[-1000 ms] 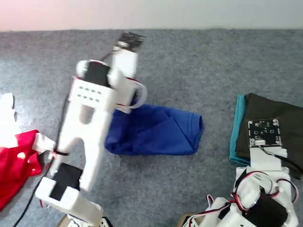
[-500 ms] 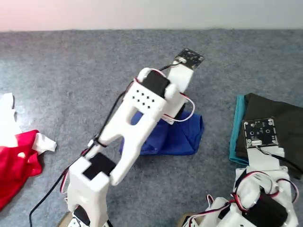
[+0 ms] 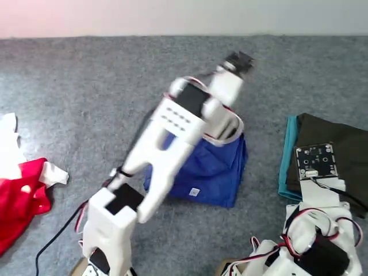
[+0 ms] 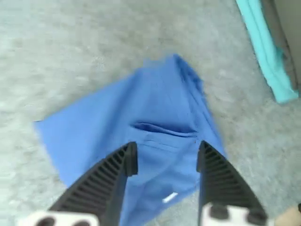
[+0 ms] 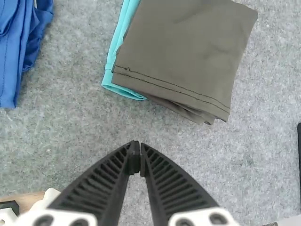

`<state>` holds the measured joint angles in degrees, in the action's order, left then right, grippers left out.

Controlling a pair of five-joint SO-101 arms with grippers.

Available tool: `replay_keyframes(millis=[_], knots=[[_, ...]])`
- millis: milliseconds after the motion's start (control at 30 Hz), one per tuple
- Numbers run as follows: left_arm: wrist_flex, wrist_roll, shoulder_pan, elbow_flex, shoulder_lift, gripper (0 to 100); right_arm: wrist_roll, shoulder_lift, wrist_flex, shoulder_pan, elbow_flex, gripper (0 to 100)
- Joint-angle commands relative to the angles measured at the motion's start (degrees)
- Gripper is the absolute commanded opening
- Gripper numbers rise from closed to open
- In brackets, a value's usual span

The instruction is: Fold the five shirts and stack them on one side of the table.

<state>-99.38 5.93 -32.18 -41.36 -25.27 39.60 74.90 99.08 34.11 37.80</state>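
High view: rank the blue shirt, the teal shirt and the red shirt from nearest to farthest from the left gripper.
1. The blue shirt, mid-table, directly beneath the left gripper.
2. The teal shirt, on the right side, under the dark olive shirt.
3. The red shirt, at the far left edge.

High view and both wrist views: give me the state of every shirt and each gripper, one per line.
left gripper: open, above the blue shirt
right gripper: shut, empty
blue shirt: folded, not gripped
olive shirt: folded, stacked on the teal shirt
teal shirt: folded, bottom of the stack
red shirt: crumpled, unfolded
white shirt: crumpled, unfolded
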Motion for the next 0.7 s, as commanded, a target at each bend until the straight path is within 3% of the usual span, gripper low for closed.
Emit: replay_keyframes(millis=[0, 167, 333, 533, 667], knots=[[-1.1, -0.4, 5.5, -0.5, 4.4, 13, 0.5, 0.2, -0.6, 0.6, -0.5, 0.9], [-1.1, -7.8, 8.1, 9.5, 4.3, 1, 0.4, 0.2, -0.6, 0.6, -0.3, 0.9], [-0.4, -9.9, 7.4, 17.7, 1.3, 1, 0.4, 0.2, -0.6, 0.6, -0.3, 0.9], [-0.2, -11.7, 5.9, 18.3, -8.1, 1, 0.4, 0.2, -0.5, 0.6, -0.3, 0.9], [-1.1, -11.3, 1.2, 18.4, -9.9, 1, 0.4, 0.2, -0.5, 0.6, -0.3, 0.9]])
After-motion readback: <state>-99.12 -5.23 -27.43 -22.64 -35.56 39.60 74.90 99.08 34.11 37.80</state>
